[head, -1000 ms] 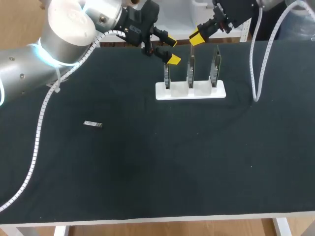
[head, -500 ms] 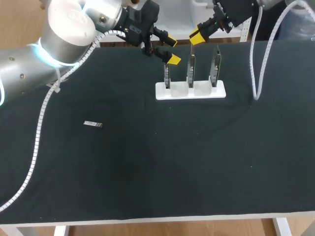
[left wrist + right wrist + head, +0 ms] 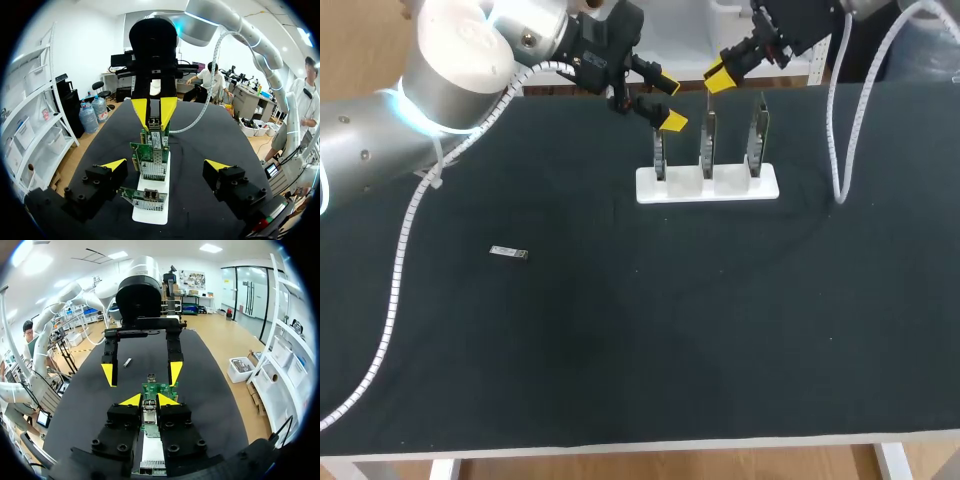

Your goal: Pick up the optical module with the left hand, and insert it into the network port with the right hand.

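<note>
Head view: one small silvery module (image 3: 508, 253) is lying flat on the black cloth table (image 3: 620, 350), well apart from everything else, not being touched by either arm. One white plastic stand (image 3: 707, 186) is being used to prop three green circuit boards upright in a row. The left gripper (image 3: 668, 100) is being held just above the end board (image 3: 660, 157), fingers spread wide, nothing being gripped. The right gripper (image 3: 718, 76) is being held right over the middle board (image 3: 707, 135), fingers close together.

Left wrist view: its two yellow wedge tips are being held wide apart, with all three boards lined up ahead and nothing being pinched. Further along, an optical module in the port (image 3: 154, 123) on top of the middle board is being held tightly by the right gripper's two tips.

Right wrist view: the narrow fingers are being pressed onto that shiny rectangular module from both sides. The other module is being seen as a thin little bar on the cloth, well beyond the wide-open left gripper.
</note>
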Action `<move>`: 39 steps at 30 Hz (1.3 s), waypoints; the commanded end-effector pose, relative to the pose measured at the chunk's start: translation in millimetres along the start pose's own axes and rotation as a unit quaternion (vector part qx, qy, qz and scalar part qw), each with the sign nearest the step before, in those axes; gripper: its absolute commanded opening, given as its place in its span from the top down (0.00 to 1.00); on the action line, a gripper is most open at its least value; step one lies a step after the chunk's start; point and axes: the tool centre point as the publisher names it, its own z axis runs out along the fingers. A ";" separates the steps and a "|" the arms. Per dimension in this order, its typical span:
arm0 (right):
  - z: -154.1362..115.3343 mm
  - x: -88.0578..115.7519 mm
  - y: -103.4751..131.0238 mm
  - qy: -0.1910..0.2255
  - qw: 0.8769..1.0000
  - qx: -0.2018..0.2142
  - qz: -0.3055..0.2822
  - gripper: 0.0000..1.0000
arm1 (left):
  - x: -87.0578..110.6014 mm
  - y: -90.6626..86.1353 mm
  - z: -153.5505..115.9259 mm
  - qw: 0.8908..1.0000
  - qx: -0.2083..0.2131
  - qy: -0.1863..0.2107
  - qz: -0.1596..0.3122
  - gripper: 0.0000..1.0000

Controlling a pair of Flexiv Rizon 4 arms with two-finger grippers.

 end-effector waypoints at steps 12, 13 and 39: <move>2.5 2.5 1.7 0.000 1.000 0.001 0.005 1.00 | -0.7 1.1 0.3 1.000 0.001 0.002 -0.001 0.00; 2.6 2.7 1.2 0.000 1.000 0.001 0.005 1.00 | -0.7 1.1 0.3 1.000 0.001 0.002 -0.001 0.00; -17.1 1.2 0.6 -0.024 0.999 0.025 0.022 0.00 | -0.7 1.1 0.3 1.000 0.001 0.002 -0.001 0.00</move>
